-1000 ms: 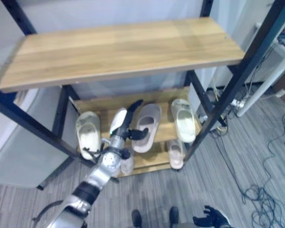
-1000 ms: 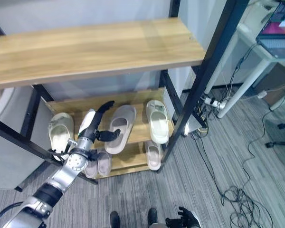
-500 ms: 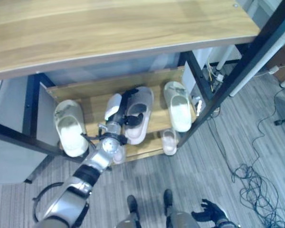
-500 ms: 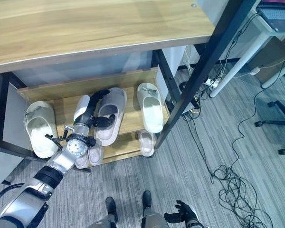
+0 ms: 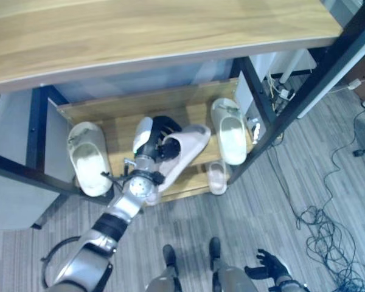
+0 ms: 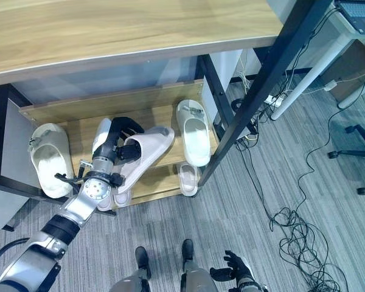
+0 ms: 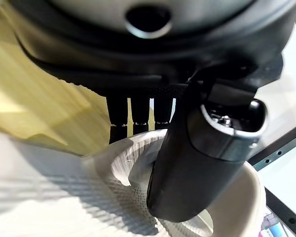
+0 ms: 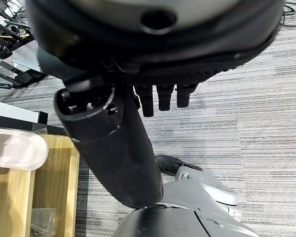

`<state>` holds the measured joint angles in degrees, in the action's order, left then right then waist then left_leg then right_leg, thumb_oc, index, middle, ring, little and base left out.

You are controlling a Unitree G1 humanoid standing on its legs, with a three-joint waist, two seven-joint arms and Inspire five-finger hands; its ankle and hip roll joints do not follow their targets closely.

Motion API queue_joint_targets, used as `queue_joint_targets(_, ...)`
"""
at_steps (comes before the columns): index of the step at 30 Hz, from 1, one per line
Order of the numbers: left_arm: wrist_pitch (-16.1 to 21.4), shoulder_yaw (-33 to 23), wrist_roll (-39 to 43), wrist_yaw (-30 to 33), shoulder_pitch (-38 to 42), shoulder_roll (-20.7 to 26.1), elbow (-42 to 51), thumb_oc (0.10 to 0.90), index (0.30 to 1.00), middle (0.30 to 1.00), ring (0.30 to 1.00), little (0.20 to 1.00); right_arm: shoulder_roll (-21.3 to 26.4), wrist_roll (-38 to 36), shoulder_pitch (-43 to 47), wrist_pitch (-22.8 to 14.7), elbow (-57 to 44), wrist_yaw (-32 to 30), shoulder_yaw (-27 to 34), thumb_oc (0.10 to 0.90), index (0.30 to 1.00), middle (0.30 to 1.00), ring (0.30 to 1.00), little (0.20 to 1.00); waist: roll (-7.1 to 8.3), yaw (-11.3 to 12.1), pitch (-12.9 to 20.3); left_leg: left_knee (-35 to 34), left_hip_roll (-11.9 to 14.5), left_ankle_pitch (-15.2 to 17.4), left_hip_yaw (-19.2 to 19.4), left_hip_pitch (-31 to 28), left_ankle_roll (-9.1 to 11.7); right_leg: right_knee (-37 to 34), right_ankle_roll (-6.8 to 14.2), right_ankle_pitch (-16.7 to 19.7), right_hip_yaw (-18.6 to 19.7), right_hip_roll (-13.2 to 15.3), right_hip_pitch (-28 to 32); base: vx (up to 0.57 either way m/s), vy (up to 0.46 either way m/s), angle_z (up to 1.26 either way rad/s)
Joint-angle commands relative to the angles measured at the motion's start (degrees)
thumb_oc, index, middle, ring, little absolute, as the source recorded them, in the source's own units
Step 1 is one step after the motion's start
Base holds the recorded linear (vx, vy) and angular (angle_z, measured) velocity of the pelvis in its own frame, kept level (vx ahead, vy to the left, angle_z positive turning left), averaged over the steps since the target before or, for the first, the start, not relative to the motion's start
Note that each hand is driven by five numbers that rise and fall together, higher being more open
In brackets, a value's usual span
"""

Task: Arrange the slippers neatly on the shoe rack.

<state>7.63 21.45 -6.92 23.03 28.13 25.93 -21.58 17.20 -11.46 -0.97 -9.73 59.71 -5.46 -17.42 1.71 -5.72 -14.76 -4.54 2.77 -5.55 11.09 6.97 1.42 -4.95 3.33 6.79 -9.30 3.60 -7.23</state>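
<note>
Nearest, low over the grey carpet floor [image 6: 243,201], the right hand [image 6: 234,271] is seen hanging idle, its fingers loosely spread and nothing held. On the lowest shelf [image 5: 188,188] a small pale slipper [image 5: 216,177] lies at the front edge.

Above it, on the middle shelf [image 6: 67,115], the left hand [image 5: 157,135] is closed on the strap end of a pinkish slipper [image 5: 184,152]; in the left wrist view the thumb [image 7: 197,163] is pressed onto the ribbed insole while the fingers [image 7: 133,118] are hooked over the rim behind it. The slipper is held slanted, its toe pointed toward the rack's right post [image 6: 255,91] and its length lying across the shelf, probably so that it can be swung straight beside its neighbours.

A cream slipper [image 5: 88,159] lies to the left and a white slipper [image 5: 229,131] to the right, both set roughly lengthwise and well apart from each other. Farthest up, the top shelf [image 5: 146,30] overhangs the rest.
</note>
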Motion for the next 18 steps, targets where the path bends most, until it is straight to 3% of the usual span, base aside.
queue_joint_targets(1, 8.36, -4.44, 3.12, 1.01, 1.68, -0.89, 9.4, 0.4, 0.3, 0.3, 0.3, 0.3, 0.16, -0.72, -0.49, -1.18, -0.94, -0.18, -1.41, 0.8, 0.9, 0.9, 0.9, 0.9, 0.53, 1.88, 1.94, -0.46, -3.13, 5.34, -3.92, -2.36, 1.35, 0.44, 4.46, -3.65, -0.1, 0.27, 0.88, 0.0, -0.01, 0.07)
queue_joint_targets(6, 10.62, -5.08, 3.22, -1.47, -5.52, -0.06, 19.52, 0.4, 0.3, 0.3, 0.3, 0.3, -0.19, -1.07, 0.5, -1.3, -0.58, -0.6, -1.0, 0.8, 0.9, 0.9, 0.9, 0.9, 0.4, 3.4, 0.09, 0.38, -3.04, 5.49, -4.56, -2.66, 1.14, 1.01, 4.26, -3.78, -0.45, 0.33, 1.25, -0.03, -0.017, 0.05)
queue_joint_targets(8, 11.49, -5.18, 4.02, -2.53, -7.82, 0.45, 22.32, 0.4, 0.3, 0.3, 0.3, 0.3, -0.1, -1.18, 1.67, -1.22, -0.69, -0.8, -1.0, 0.8, 0.9, 0.9, 0.9, 0.9, 0.48, 4.25, -1.94, 2.06, -2.91, 5.58, -4.8, -1.34, 1.13, 2.56, 4.13, -3.91, -0.73, 0.8, 0.17, -0.12, -0.023, 0.11)
queue_joint_targets(10, 11.44, -5.27, 4.06, -2.6, -7.88, 0.52, 22.45, 0.4, 0.3, 0.3, 0.3, 0.3, -0.13, -1.19, 1.74, -1.22, -0.66, -0.79, -1.03, 0.8, 0.9, 0.9, 0.9, 0.9, 0.52, 4.21, -1.9, 2.42, -2.91, 5.73, -4.8, -1.05, 1.13, 2.8, 4.13, -4.0, -0.72, 0.84, -0.05, -0.16, -0.028, 0.12)
queue_joint_targets(11, 12.49, -4.52, 6.51, -3.84, -9.78, 0.26, 24.48, 0.4, 0.3, 0.3, 0.3, 0.3, 0.34, -1.88, 3.72, -1.49, -1.21, -1.59, -1.14, 0.8, 0.9, 0.9, 0.9, 0.9, 0.58, 5.18, -5.65, 8.22, -2.62, 6.42, -5.03, 4.26, 1.13, 7.05, 3.72, -4.33, -1.53, 2.19, -4.08, -0.22, -0.038, 0.09)
queue_joint_targets(18, 12.68, -1.67, 6.27, -4.92, -11.02, 0.97, 26.81, 0.4, 0.3, 0.3, 0.3, 0.3, 1.25, -3.17, 6.32, -2.24, -2.81, -2.99, -1.17, 0.8, 0.9, 0.9, 0.9, 0.9, -0.59, 5.99, -7.87, 19.39, -1.97, 8.76, -6.52, 15.41, 0.66, 18.17, 2.68, -8.06, -3.79, 4.38, -13.92, -0.12, -0.035, 0.11)
